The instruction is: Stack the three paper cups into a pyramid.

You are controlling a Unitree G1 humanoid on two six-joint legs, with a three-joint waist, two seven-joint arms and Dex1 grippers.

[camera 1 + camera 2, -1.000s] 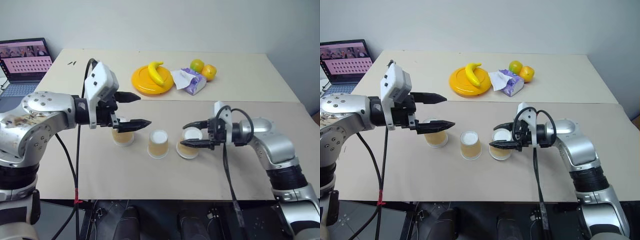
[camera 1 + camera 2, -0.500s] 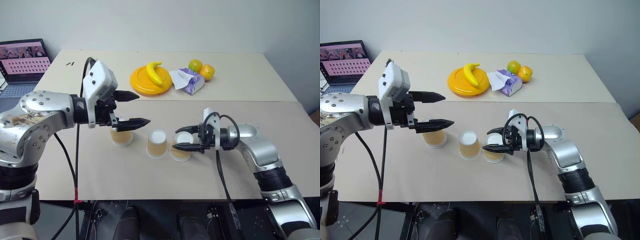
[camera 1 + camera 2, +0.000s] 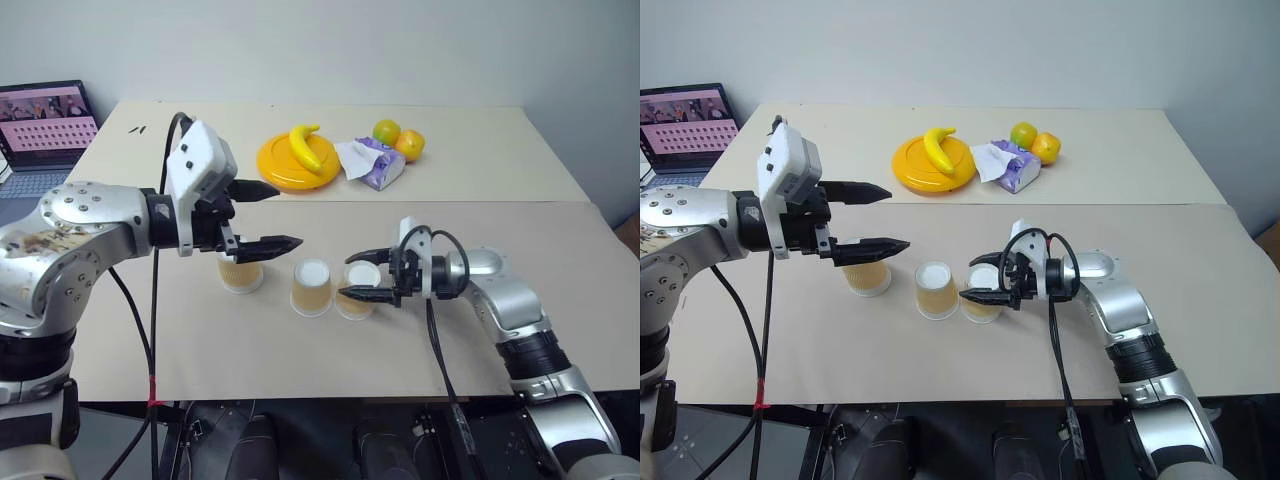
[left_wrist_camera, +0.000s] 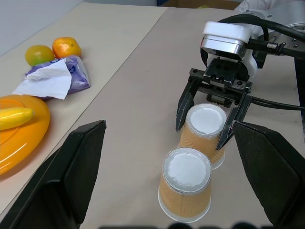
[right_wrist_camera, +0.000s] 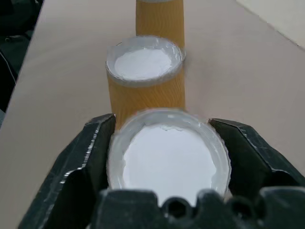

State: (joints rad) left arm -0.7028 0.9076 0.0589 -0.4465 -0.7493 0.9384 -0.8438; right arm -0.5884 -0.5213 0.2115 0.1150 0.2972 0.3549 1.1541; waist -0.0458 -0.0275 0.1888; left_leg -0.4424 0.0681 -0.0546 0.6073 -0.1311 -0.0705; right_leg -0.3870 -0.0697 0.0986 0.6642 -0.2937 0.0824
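Three paper cups stand upside down in a row on the tan table. The left cup (image 3: 243, 273) is partly hidden under the lower finger of my left gripper (image 3: 288, 215), which hovers open just above it. The middle cup (image 3: 313, 287) stands free. Close beside it on the table sits the right cup (image 3: 358, 291). My right gripper (image 3: 344, 276) is open, reaching in level from the right with one finger on each side of that cup. The right wrist view looks down on the right cup's white base (image 5: 167, 157) between the two fingers (image 5: 86, 157).
At the back of the table are an orange plate (image 3: 278, 168) with a banana (image 3: 303, 147), a tissue pack (image 3: 372, 163) and two oranges (image 3: 410, 145). A laptop (image 3: 45, 120) sits off the table's left side. The table's front edge runs well below the cups.
My right gripper carried the right cup leftward and down until it stood close beside the middle cup, and its jaws have spread. The left gripper has not moved.
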